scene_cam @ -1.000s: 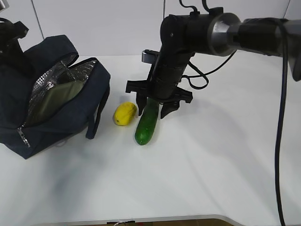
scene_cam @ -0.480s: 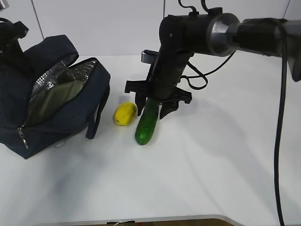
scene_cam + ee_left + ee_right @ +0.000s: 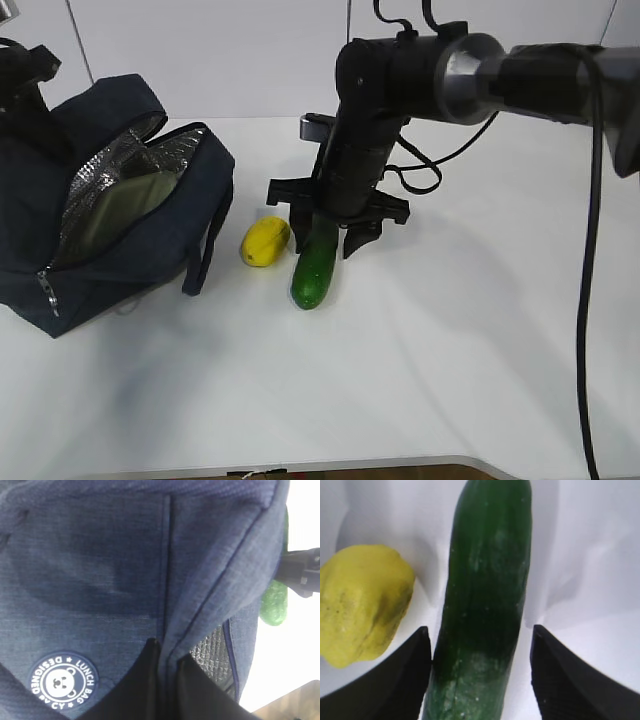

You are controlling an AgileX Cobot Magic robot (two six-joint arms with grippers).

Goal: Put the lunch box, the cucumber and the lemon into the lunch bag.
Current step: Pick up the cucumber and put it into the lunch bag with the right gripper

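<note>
The navy lunch bag (image 3: pixel 120 250) lies open at the left and shows its silver lining. The lunch box (image 3: pixel 125 205) sits inside it, sage-green lid showing. The yellow lemon (image 3: pixel 265 241) lies on the table next to the dark green cucumber (image 3: pixel 313 270). My right gripper (image 3: pixel 328 235) is open and straddles the cucumber's far end. In the right wrist view the cucumber (image 3: pixel 487 605) lies between the fingers (image 3: pixel 395 680), with the left one at its side and a gap on the right. The lemon (image 3: pixel 362 602) is to the left. My left gripper (image 3: pixel 167 655) is shut on a fold of the bag's fabric (image 3: pixel 100 570).
The white table (image 3: pixel 450 350) extends to the right and front. A bag handle (image 3: pixel 205 250) hangs close to the lemon. Cables (image 3: pixel 420 170) trail behind the right arm. The left arm (image 3: pixel 20 70) stands behind the bag at the far left.
My right gripper has come down a little around the cucumber, and the cucumber has shifted slightly. The bag, the lemon and the left arm have not moved.
</note>
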